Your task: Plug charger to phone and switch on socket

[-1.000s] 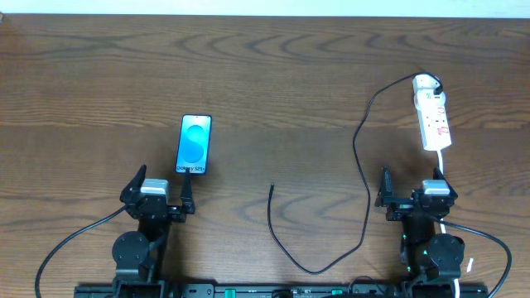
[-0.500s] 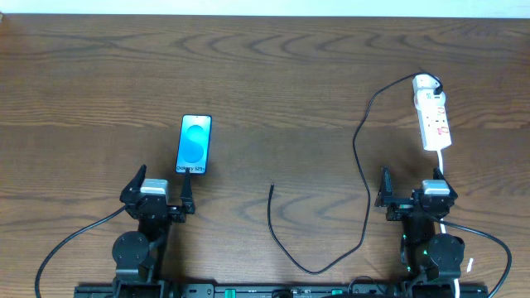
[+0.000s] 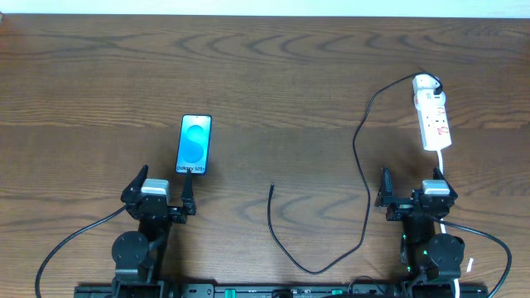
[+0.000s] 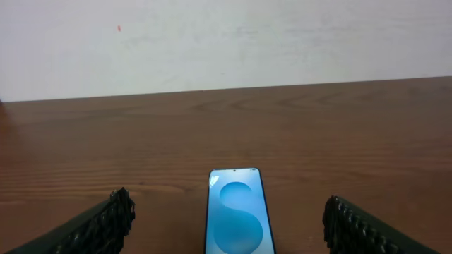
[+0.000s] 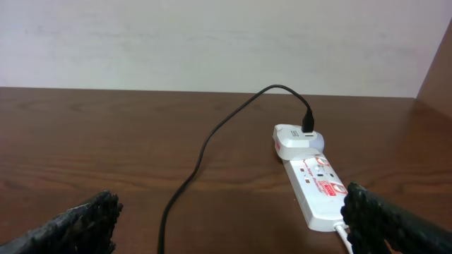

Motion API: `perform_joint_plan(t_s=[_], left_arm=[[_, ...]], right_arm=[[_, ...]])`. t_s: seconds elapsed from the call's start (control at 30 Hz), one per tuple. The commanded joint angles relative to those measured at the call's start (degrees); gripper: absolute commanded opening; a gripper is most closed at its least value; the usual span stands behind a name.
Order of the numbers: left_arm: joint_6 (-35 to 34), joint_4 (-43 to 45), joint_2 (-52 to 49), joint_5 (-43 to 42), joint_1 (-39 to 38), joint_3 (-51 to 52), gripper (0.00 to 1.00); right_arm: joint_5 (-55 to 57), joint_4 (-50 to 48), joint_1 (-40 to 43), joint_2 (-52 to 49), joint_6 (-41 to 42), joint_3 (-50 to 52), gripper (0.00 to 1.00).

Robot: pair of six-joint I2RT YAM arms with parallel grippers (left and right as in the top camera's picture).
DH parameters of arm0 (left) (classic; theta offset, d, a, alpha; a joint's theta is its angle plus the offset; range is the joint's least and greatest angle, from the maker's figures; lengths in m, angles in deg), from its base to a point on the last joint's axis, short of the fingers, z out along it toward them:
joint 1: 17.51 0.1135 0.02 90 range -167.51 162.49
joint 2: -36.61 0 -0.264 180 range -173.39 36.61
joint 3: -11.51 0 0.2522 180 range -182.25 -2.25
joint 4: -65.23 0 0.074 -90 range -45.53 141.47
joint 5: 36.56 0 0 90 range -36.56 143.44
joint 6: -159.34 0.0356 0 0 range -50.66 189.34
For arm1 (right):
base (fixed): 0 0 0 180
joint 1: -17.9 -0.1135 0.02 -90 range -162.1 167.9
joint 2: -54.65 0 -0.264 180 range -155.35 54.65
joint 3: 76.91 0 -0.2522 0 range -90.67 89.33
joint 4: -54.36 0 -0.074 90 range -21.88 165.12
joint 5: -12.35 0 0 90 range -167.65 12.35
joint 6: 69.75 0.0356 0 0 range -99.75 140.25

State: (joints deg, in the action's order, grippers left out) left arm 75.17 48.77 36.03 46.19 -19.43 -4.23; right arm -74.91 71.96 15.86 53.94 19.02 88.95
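Two grippers stand spread wide and empty: the left gripper just short of the phone, the right gripper well to the phone's right. Its screen reads "Galaxy S25". The charger has its loose tip right of the phone, apart from it. Farther right lies the socket, its red printing unreadable.

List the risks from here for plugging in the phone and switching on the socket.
1. The charger's free tip lies flat on the table, thin and hard to pinch; it may slip from either the open left gripper or the open right gripper.
2. The phone lies loose; pushing the connector in may slide it away.
3. The cable loops beside the right gripper; reaching for the socket could snag it.
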Motion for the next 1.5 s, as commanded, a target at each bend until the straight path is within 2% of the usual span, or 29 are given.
perform_joint_plan(t_s=[0.0, 0.53, 1.23, 1.47], left_arm=[[-0.5, -0.7, 0.28, -1.16, 0.24, -1.95, 0.88], [-0.5, -2.54, -1.49, -1.14, 0.24, -9.27, 0.88], [-0.48, -5.4, -32.26, -1.14, 0.24, -29.79, 0.88], [0.15, -15.26, -39.12, -1.14, 0.24, -38.49, 0.88]], right_arm=[[-0.28, 0.26, 0.57, 0.33, 0.33, 0.09, 0.99], [-0.28, 0.28, 0.57, 0.33, 0.33, 0.09, 0.99], [-0.28, 0.26, 0.57, 0.33, 0.33, 0.09, 0.99], [-0.28, 0.28, 0.57, 0.33, 0.33, 0.09, 0.99]])
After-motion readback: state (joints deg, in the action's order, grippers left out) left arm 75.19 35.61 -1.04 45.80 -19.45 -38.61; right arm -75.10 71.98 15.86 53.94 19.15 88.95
